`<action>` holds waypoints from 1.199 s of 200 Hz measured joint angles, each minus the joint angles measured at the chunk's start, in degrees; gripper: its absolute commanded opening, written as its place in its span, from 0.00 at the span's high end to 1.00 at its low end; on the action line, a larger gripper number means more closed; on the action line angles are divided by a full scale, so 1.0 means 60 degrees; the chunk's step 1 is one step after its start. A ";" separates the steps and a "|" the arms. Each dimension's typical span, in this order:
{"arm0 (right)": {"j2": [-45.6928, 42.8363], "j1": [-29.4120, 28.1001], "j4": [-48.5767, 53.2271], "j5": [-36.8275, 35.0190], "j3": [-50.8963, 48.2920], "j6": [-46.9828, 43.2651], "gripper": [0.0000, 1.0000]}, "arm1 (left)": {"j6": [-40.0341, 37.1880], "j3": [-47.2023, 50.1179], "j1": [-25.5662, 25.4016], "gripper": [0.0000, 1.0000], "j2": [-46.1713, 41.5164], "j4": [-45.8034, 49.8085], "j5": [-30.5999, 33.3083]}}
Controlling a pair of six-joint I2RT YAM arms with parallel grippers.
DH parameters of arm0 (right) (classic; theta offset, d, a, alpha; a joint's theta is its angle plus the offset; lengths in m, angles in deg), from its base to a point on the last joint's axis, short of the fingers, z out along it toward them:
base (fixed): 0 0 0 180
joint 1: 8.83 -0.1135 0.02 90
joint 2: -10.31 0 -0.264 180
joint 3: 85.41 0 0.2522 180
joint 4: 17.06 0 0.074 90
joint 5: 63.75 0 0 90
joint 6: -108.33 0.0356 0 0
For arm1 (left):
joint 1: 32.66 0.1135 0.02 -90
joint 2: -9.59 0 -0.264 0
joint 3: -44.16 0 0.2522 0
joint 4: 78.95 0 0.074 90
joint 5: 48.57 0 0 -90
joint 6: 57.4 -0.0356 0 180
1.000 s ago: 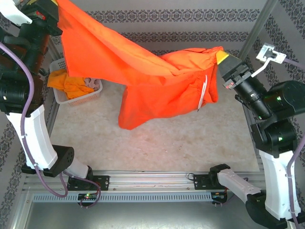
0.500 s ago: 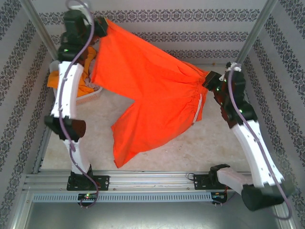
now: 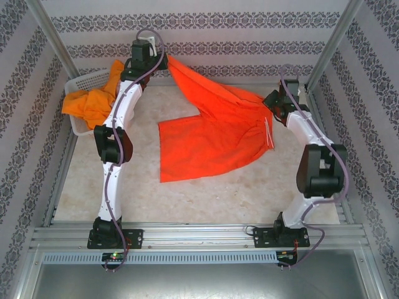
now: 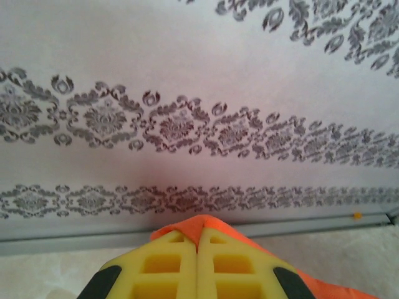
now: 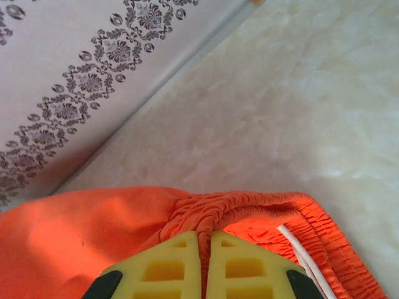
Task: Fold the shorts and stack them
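Here, the left gripper (image 4: pixel 198 240) clenched one corner and the right gripper (image 5: pixel 204 240) the waistband of the red shorts (image 3: pixel 218 134), stretched between them and draping onto the far table (image 3: pixel 237 193), apparently to spread them flat for folding.

A pale, marbled table (image 3: pixel 249 187) carries a pair of red-orange shorts (image 3: pixel 212 143) spread near its middle, their near part lying flat and their far edge raised off the surface, and a white mesh basket (image 3: pixel 87 79) in the far left corner.
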 measured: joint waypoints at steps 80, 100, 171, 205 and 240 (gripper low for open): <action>0.1807 0.0641 -0.0739 0.0630 0.1643 0.2076 0.29 | 0.0375 -0.0736 -0.0062 0.13 0.0401 -0.0663 0.0131; 0.1778 0.0896 -0.1308 0.0878 0.1530 0.2645 0.24 | 0.0419 -0.0743 -0.0066 0.04 0.0259 -0.0076 0.0055; -0.0871 0.0911 -0.1993 0.2044 -0.1606 0.2543 0.02 | 0.0783 0.6579 -0.0273 0.02 -0.5606 0.0361 -0.1089; -0.1800 0.0973 -0.1993 0.2499 -0.3217 0.2080 0.03 | 0.1978 1.2845 -0.0539 0.06 -0.9657 -0.1300 -0.1373; -0.1825 0.1184 -0.1701 0.2732 -0.4554 0.1836 0.09 | 0.3209 1.6560 -0.0962 0.15 -1.1901 -0.1297 -0.1038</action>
